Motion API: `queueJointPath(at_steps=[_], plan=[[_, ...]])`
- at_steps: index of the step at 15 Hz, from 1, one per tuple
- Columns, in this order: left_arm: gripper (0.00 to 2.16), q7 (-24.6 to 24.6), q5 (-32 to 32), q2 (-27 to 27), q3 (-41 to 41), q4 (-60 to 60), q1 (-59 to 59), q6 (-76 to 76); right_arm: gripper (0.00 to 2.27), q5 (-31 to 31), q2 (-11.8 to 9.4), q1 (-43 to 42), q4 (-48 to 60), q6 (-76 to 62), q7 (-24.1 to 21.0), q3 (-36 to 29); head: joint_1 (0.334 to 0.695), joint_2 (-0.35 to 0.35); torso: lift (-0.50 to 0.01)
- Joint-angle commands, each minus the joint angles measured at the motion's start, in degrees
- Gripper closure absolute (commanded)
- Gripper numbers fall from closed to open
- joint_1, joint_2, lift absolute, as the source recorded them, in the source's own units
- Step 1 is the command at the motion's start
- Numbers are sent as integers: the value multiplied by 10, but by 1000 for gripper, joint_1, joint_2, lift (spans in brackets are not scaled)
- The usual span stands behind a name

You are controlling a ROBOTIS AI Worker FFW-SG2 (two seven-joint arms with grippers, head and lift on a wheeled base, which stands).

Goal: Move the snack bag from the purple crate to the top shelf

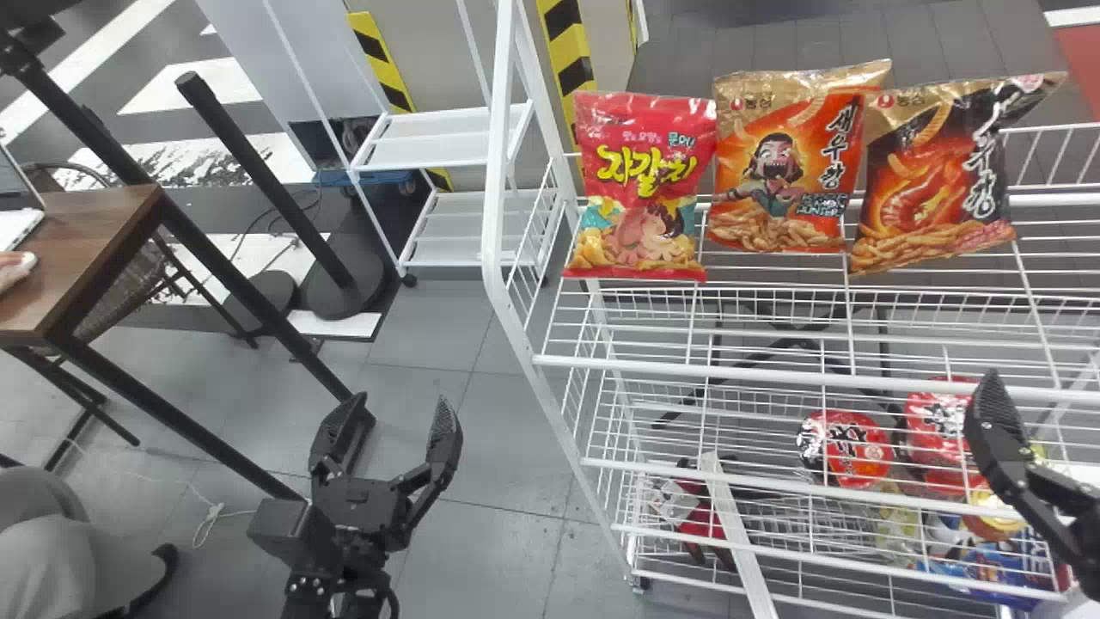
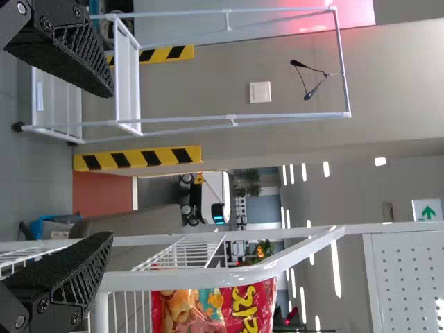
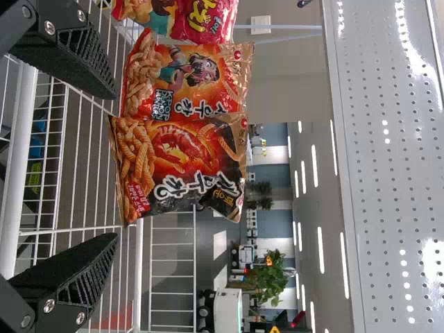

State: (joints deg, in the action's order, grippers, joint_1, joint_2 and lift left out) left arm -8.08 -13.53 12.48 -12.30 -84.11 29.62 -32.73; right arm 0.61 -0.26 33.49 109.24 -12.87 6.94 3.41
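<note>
Right gripper [image 1: 999,430] opposite upright, front-facing snack bags [image 1: 932,185]

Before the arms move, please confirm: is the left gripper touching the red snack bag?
Apart. The head view shows floor and a white post between the left gripper and the red snack bag.

With the robot facing twelve, I see the rack [image 1: 495,206] ahead, running round toward three. On its shelf [image 1: 653,367], a row of snack bags runs clockwise: first bag [image 1: 640,185] just past twelve, middle bag [image 1: 778,168] at one, end bag [image 1: 937,176] between one and two. Tubs [image 1: 851,451] lie lower, near two. A cart [image 1: 455,137] stands farther off, just before twelve; a table [image 1: 86,249] holding a laptop [image 1: 15,222] is at ten.
</note>
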Motion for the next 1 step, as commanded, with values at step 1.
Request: queueJointPath(at_steps=[1], plan=[[100, 0, 0, 0, 0, 0, 0, 0, 103, -1, 3, 0, 0, 0, 0, 0, 695, 327, 3]])
